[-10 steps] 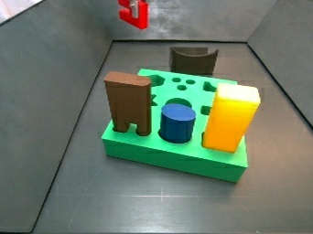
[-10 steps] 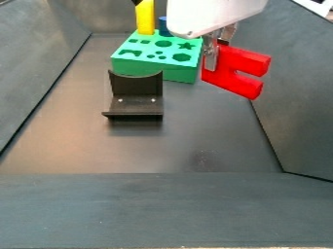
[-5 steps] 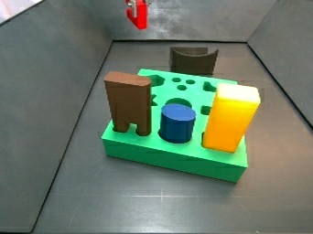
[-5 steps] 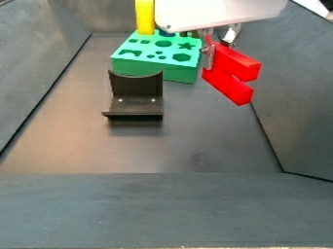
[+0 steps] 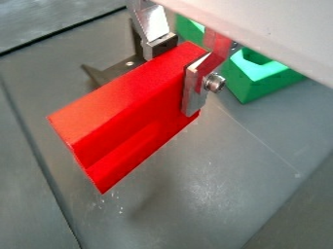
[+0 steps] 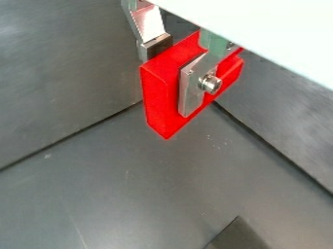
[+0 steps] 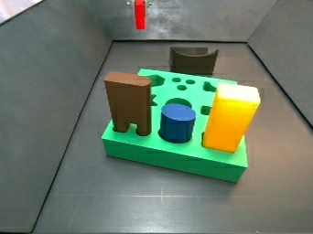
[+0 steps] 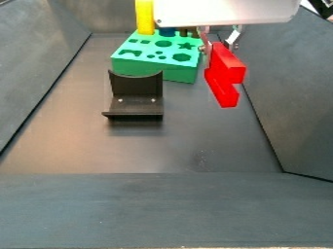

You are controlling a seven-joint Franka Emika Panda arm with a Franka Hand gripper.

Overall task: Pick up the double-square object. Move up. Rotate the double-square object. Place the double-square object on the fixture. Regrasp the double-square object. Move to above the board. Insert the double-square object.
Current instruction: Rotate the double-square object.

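The double-square object (image 8: 227, 77), a slim stepped bright red block clamped aloft in the gripper (image 6: 180, 60), should finish rotating squarely before descending to the dark scooped fixture (image 8: 132, 95).

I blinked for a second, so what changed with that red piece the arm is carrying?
The tool, held up in the air, has kept its grip on the red piece and turned it: a second ago its broad notched face showed in a side view, now only a narrow edge. The green board, its blocks and the dark fixture stayed put.
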